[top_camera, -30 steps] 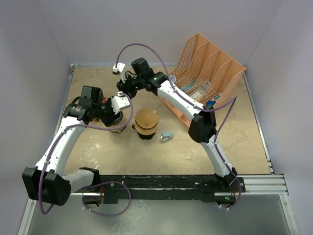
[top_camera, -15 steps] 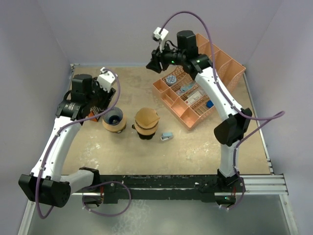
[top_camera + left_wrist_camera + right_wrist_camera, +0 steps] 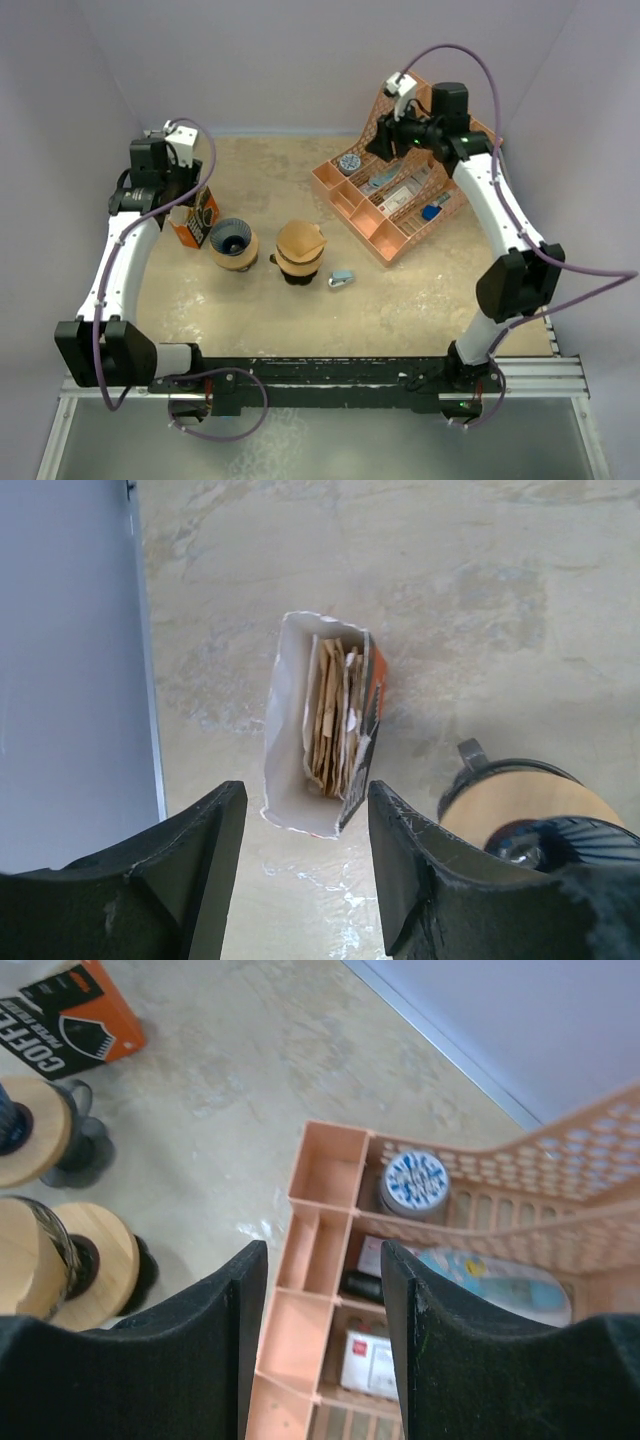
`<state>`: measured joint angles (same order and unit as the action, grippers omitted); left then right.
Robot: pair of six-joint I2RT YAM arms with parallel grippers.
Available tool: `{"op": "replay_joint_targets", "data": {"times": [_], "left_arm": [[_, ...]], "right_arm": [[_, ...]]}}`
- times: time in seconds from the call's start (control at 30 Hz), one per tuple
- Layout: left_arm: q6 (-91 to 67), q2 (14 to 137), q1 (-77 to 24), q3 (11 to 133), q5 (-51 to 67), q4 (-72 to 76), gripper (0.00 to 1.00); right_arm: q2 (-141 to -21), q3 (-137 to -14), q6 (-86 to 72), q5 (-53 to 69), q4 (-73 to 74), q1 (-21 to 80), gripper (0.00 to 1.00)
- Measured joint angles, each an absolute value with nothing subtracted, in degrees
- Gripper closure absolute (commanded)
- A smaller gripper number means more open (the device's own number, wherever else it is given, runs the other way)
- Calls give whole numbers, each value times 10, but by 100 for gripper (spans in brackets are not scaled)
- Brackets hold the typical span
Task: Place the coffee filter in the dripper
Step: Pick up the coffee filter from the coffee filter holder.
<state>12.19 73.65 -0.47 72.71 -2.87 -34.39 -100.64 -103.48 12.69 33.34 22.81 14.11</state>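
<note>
My open, empty left end effector [image 3: 302, 808] hangs above the orange cardboard filter box [image 3: 285, 730] near the counter's left edge; I may pinch several packed brown paper filters [image 3: 330, 715], or topple the box.

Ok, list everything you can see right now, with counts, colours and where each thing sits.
Filter box: one, orange and black, open, far left, brown paper filters inside.
Dripper: one, dark cone in a wooden collar, right of the box.
Second dripper: one, brown paper filter inside, centre.
Small item: one, pale blue, right of the second dripper; kind unclear.
Organiser: one, peach, far right.
Tin: one, blue and white, inside the organiser.
Table: one, beige.
Left end effector: black, open, above the box.
Right end effector: black, open, above the organiser.
</note>
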Motion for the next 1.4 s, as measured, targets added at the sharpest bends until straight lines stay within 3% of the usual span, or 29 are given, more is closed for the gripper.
{"op": "replay_joint_targets", "data": {"times": [0.3, 0.67, 1.4], "left_arm": [[103, 800, 64, 727, 14, -314, 52], [101, 861, 67, 731, 33, -296, 66], [116, 952, 67, 799, 67, -298, 71]], "right_arm": [[-906, -908, 164, 370, 188, 56, 47], [-876, -794, 235, 437, 138, 48, 47], [-832, -748, 267, 477, 117, 44, 47]]}}
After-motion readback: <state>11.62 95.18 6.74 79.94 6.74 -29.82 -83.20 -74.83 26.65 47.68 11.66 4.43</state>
